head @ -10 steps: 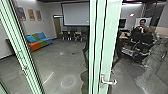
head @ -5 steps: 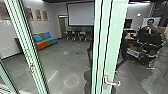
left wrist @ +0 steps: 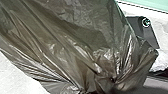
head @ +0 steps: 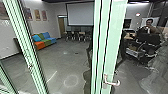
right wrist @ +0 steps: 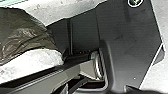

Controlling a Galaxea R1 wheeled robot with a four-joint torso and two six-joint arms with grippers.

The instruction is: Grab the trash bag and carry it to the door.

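Legible text, numbers or brands: none. Head view: small red-lit sign (head: 137, 14) high on the far wall; its lettering is too blurred to read. Wall pictures (head: 37, 15) hung in a row above the multicoloured sofa (head: 43, 40): any print on them unreadable. Pale marks (head: 5, 23) near the left edge: cannot tell whether writing or reflection.

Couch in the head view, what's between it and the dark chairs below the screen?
Bare grey floor lies between the couch and the chairs; the head view shows this.
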